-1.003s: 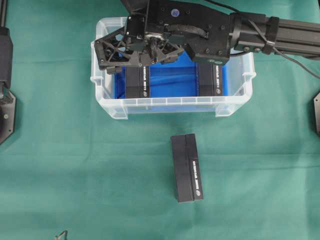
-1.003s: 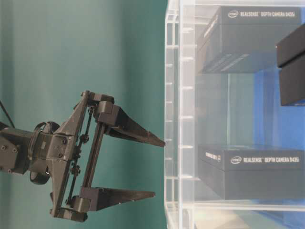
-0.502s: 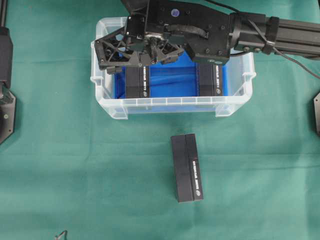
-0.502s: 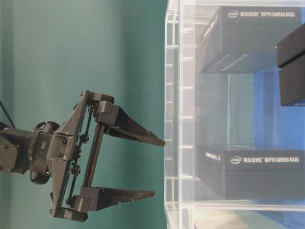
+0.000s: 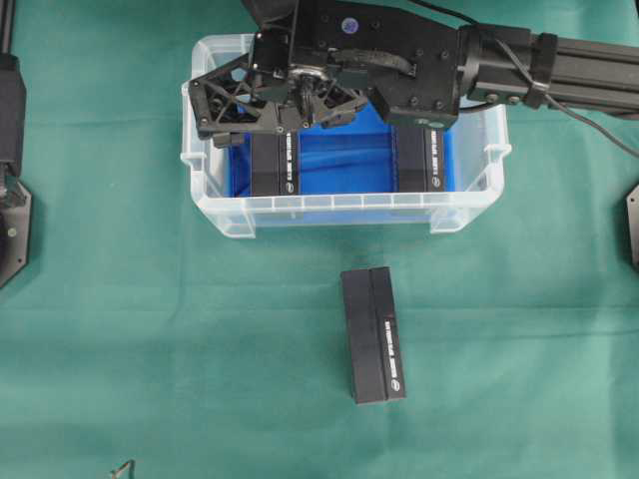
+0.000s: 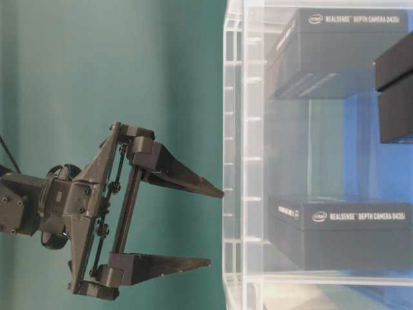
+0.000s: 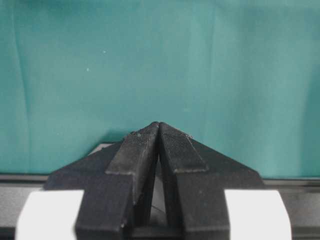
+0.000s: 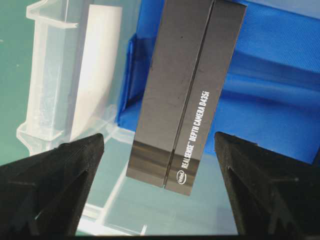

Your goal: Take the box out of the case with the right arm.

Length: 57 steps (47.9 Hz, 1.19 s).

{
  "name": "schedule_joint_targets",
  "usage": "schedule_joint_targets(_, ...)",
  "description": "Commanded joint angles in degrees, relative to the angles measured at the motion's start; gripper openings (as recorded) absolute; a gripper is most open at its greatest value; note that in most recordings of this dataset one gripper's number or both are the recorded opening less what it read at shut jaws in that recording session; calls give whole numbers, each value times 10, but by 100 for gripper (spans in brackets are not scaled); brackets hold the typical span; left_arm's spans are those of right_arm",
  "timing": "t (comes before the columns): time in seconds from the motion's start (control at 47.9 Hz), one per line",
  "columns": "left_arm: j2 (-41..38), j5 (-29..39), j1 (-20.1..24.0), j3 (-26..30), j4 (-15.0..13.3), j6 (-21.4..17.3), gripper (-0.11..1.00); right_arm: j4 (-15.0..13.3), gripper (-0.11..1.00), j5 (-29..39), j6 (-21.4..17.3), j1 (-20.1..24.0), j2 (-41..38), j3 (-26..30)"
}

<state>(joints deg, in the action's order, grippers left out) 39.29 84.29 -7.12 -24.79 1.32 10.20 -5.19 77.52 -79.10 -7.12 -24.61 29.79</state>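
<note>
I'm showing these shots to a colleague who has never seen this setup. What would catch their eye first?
Probably the clear case with its bright blue floor at the top of the green cloth, with the black right arm's open claw poised over the left box inside. A second box stands at the case's right end, and a third lies on the cloth in front of it.

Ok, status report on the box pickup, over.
Right gripper open above left box in case. Left gripper shut, idle. Nothing blocking.
</note>
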Motion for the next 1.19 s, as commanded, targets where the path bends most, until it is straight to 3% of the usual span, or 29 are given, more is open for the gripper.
schedule_joint_targets(0.0,1,-2,-2,17,2,0,0,-2,93,-2,2,1,14,15)
schedule_joint_targets(1.17,1,-2,-2,17,2,1,0,-10,93,-8,2,-12,-12,-6)
